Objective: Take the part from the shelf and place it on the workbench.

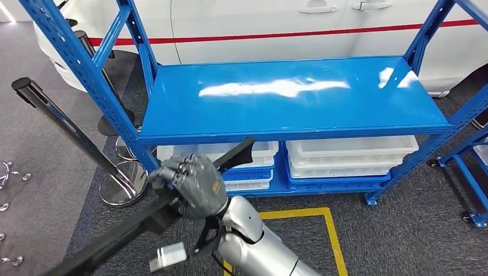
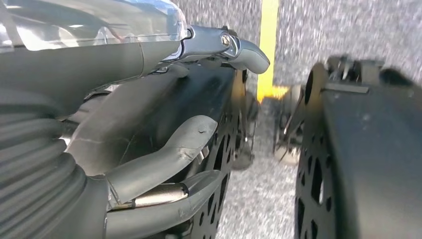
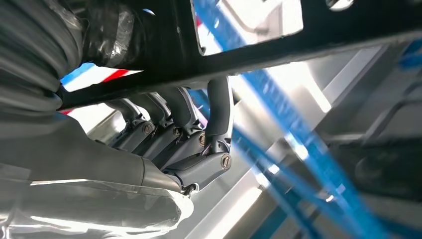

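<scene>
The part (image 1: 144, 215) is a long, flat black bar, matte, w/ cut-out windows visible in the right wrist view (image 3: 298, 40). It's off the shelf (image 1: 293, 98) and carried in the air in front of it, over the grey carpet. Long axis runs diagonal in the head view, from approx 7 o'clock at the lower-left frame edge up to approx 1 o'clock, where its tip ends just under the shelf's front lip. The right hand (image 1: 193, 185) grips it near mid-length; fingers (image 3: 219, 109) curl over the bar's edge, closed on it. The left hand (image 2: 149, 149) sits by dark perforated robot body parts; its fingers look bent in, but whether they hold anything I can't tell. So the right hand is the one on the part, and the bar sticks out well past it both ways. Judging from this, pick-up is done, placing isn't. No worktop seen; the next move prob. needs a turn away from the shelf, minding the long ends near the shelf post (image 1: 80, 63) and the stanchion (image 1: 69, 129) at approx 9 o'clock. White bins (image 1: 351, 152) sit on the lower shelf level; a white car (image 1: 259, 23) stands behind at 12 o'clock.
</scene>
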{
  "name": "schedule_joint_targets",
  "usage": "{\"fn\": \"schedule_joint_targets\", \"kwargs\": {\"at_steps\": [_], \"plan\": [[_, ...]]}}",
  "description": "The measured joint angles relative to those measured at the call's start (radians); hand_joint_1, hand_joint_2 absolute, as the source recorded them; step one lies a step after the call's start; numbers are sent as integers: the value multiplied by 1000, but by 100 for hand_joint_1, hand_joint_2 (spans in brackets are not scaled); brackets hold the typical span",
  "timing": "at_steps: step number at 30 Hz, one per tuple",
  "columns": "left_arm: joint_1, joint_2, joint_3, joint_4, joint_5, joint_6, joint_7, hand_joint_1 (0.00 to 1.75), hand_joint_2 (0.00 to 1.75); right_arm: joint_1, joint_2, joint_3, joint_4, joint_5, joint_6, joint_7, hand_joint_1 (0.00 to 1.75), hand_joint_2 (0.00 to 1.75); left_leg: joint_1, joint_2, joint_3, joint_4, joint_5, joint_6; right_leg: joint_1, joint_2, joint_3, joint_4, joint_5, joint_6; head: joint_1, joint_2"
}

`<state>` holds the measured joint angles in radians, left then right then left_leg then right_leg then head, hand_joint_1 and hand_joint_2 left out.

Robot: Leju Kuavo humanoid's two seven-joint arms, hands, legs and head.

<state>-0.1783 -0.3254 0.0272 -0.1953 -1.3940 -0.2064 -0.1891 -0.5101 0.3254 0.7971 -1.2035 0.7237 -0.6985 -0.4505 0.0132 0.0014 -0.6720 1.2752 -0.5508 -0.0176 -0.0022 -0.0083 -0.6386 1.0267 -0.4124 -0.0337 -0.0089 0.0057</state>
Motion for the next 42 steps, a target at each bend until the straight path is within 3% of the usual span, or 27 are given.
{"fn": "schedule_joint_targets", "kwargs": {"at_steps": [1,3,5,7,8,10,12,13,14,15,17,19,20,22,24,26,28,29,30,31,32,34,35,38,39,40,42], "plan": [[0,0,-2,0,-4,-5,0,0,175,-27,4,-10,-6,-8,0,14,175,175,0,0,46,-51,25,2,0,0,-14,1,12,3,0,0],[0,0,-6,0,-10,-10,0,0,175,-66,12,-26,-20,-18,0,29,175,175,-3,-1,150,-194,37,9,0,1,-34,4,31,10,0,0],[1,0,-10,0,-11,-11,0,0,175,-86,21,-32,-33,-21,-1,35,175,175,-10,-3,197,-274,24,17,-1,0,-41,1,49,22,0,0],[4,0,-11,0,-12,-11,1,0,175,-96,26,-34,-45,-24,-1,34,175,175,-12,-3,191,-285,36,30,-3,-1,-42,-5,65,34,0,0],[3,-1,-13,0,-13,-10,3,0,175,-100,27,-36,-51,-30,-1,33,175,175,-10,-1,186,-290,46,37,-4,0,-47,-1,59,40,0,0],[2,-3,-16,1,-16,-8,11,0,175,-107,28,-39,-64,-45,-1,34,175,175,-6,4,169,-297,72,55,-4,4,-71,58,-8,48,1,0],[1,-4,-19,1,-18,-7,16,0,175,-113,28,-40,-72,-57,-1,38,175,175,-8,7,142,-296,93,62,-5,6,-107,184,-105,53,1,0],[1,-4,-19,1,-17,-7,16,0,175,-114,27,-40,-73,-60,-1,40,175,175,-8,7,127,-294,103,62,-5,7,-119,242,-129,55,1,0],[1,-4,-20,1,-17,-8,16,0,175,-114,27,-40,-74,-61,-1,41,175,175,-8,8,112,-291,112,61,-6,7,-120,279,-131,57,2,0],[1,-4,-21,1,-17,-8,16,0,175,-113,27,-40,-74,-62,-1,41,175,175,-8,8,97,-287,120,59,-7,6,-103,281,-113,58,2,0],[1,-4,-23,1,-17,-8,12,0,175,-113,27,-40,-74,-62,-1,35,175,175,-8,9,72,-275,132,52,-10,6,-19,186,-72,57,2,0],[-1,-5,-25,1,-18,-8,9,0,175,-113,28,-40,-78,-62,-1,24,175,175,-9,8,54,-261,140,43,-8,8,70,60,-75,51,1,0],[-1,-5,-26,1,-19,-9,8,0,175,-113,29,-41,-80,-62,-1,19,175,175,-10,8,49,-257,144,37,-6,9,91,24,-84,46,1,0],[-2,-5,-26,1,-21,-10,8,0,175,-112,30,-42,-83,-63,-1,13,175,175,-9,9,43,-256,156,23,-2,10,92,6,-85,33,1,0],[-2,-5,-27,1,-23,-10,8,0,175,-112,30,-42,-83,-63,-1,11,175,175,-5,8,32,-239,135,11,-3,8,81,-1,-68,14,1,0],[-2,-4,-27,1,-23,-10,6,0,175,-112,31,-42,-84,-62,0,11,175,175,-1,7,12,-160,56,4,-5,5,65,-4,-50,0,0,0],[-3,-4,-28,1,-24,-10,4,0,175,-109,32,-42,-84,-61,0,10,175,175,0,7,0,-42,-23,0,-2,4,44,-3,-34,-5,0,0],[-3,-4,-29,1,-25,-10,3,0,175,-107,32,-42,-84,-59,0,9,175,175,0,7,6,-5,-38,0,1,4,33,-2,-25,-6,0,0],[-3,-4,-29,1,-26,-10,4,0,175,-105,32,-43,-84,-58,0,9,175,175,-1,7,25,1,-33,3,4,4,21,-1,-17,-6,0,0],[-4,-4,-29,1,-28,-10,5,0,175,-103,32,-44,-84,-55,0,8,175,175,-3,7,58,-29,-13,9,7,5,10,0,-8,-6,0,0],[-4,-3,-30,1,-29,-10,7,0,175,-102,32,-46,-84,-52,0,8,175,175,-7,7,103,-92,11,18,9,5,-1,1,0,-6,0,0],[-4,-3,-31,1,-33,-11,9,0,175,-101,33,-50,-84,-44,-1,5,175,175,-16,7,185,-227,31,37,9,4,-15,1,17,-1,0,0],[-4,-3,-33,1,-35,-12,10,0,175,-101,33,-52,-84,-41,-1,3,175,175,-21,6,206,-271,30,43,6,2,-21,0,26,4,0,0],[-3,-3,-38,1,-41,-15,8,0,175,-100,33,-56,-84,-35,0,-1,175,175,-27,8,207,-313,47,54,-2,-1,-29,-13,51,20,0,0],[-3,-4,-40,1,-42,-16,7,0,175,-100,33,-58,-84,-34,-1,-1,175,175,-25,10,205,-325,61,58,-2,0,-34,-8,42,24,0,0],[-4,-4,-42,1,-43,-17,5,0,175,-100,32,-60,-84,-32,-1,-1,175,175,-22,12,201,-335,75,63,-2,3,-43,14,14,28,0,0],[-4,-4,-47,1,-44,-19,3,0,175,-98,32,-66,-83,-26,-1,-1,175,175,-18,14,181,-340,98,68,-7,7,-78,119,-77,38,1,0]]}}
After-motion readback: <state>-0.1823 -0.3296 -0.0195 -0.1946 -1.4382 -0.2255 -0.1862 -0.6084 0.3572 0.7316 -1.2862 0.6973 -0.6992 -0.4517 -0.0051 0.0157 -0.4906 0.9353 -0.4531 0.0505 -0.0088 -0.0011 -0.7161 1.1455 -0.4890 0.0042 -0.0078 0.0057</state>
